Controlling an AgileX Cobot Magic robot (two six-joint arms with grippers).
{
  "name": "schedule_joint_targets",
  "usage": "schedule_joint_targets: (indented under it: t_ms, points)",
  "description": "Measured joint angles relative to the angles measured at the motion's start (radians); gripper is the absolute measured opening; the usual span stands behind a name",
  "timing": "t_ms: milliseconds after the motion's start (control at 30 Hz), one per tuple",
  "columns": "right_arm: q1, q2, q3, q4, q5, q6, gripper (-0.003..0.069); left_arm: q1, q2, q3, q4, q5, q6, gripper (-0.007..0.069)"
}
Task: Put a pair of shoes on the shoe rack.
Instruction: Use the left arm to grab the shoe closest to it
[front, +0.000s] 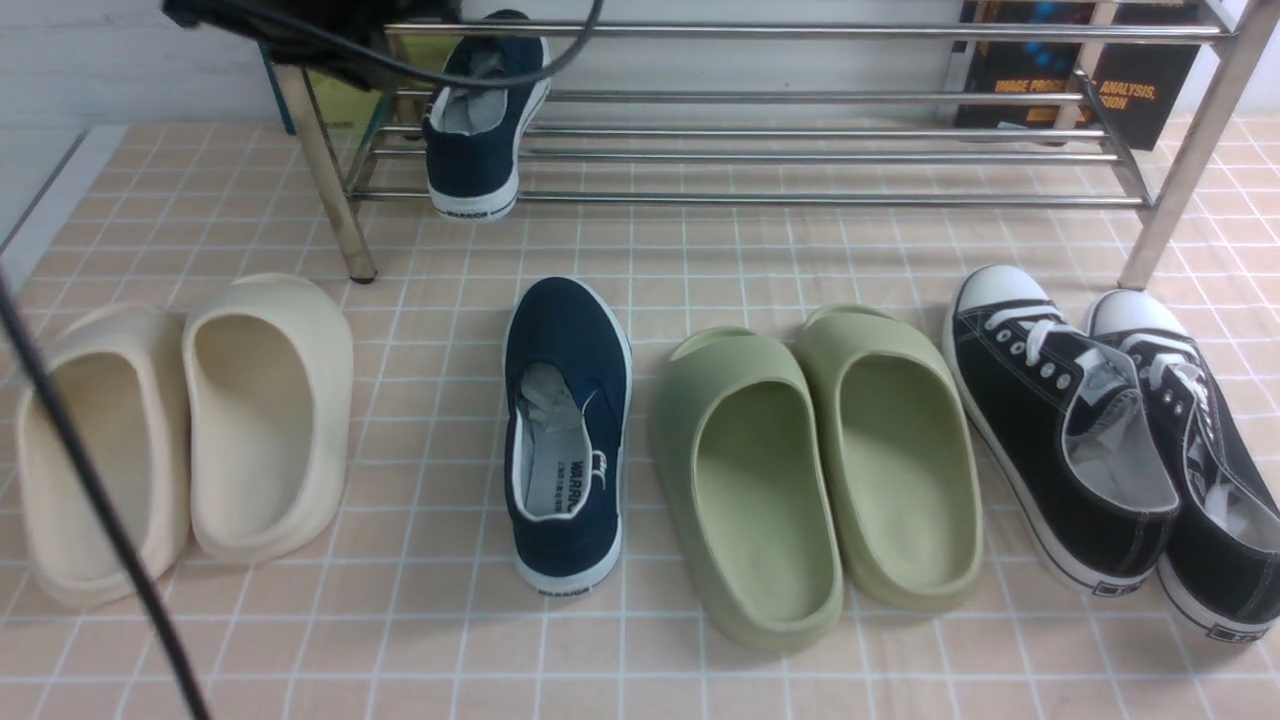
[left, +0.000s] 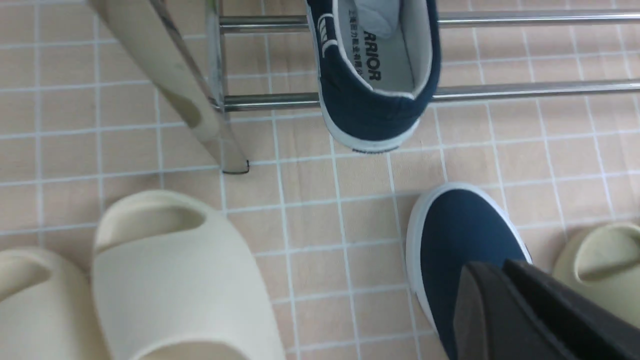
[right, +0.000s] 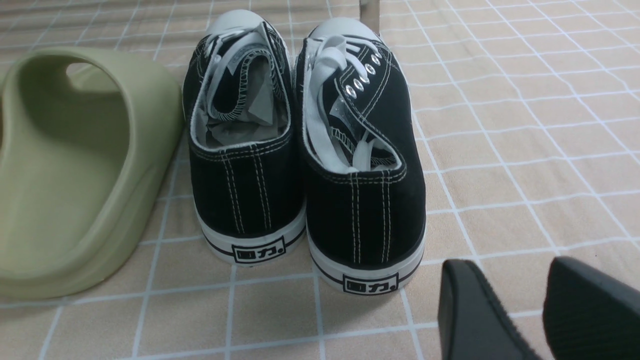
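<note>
A navy canvas slip-on (front: 570, 320) sits on the tiled floor (front: 430, 640) between cream slides (front: 270, 420) and green slides (front: 890, 450), as its mate (left: 370, 110) rests on the lower rods of a silver shoe rack (front: 750, 201). The floor shoe looks light, its canvas soft and likely to crumple, its rubber sole stiffer and grippy; the heel or a side wall of the collar seems the best hold. The left arm's fingers (left: 495, 270) are nearly together, grasping nothing; the right arm's fingers (right: 505, 265) stand parted and unladen beside black lace-ups (right: 360, 215). "WARRIOR" is printed on both navy heels and seen, partly hidden, on their insoles. Chinese characters mark the lace-ups' heels. A book (front: 1030, 85) behind the rack reads "IMAGE PROC…" and "ANALYSIS," the rest obscured.
</note>
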Motion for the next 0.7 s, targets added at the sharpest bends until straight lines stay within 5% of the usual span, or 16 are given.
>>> schedule_joint_targets:
  t_ms: [300,567,700]
  points:
    - [0.000,0.000,0.000,0.000,0.000,0.000,0.0239,-0.036,-0.236,0.289,-0.003,0.125,0.068,0.0059]
    - [0.000,0.000,0.000,0.000,0.000,0.000,0.0239,-0.238,-0.317,0.721,-0.004,-0.064,-0.006,0.0064]
    - [0.000,0.000,0.000,0.000,0.000,0.000,0.0239,-0.251,-0.275,0.769,0.008,-0.130,-0.099,0.0089]
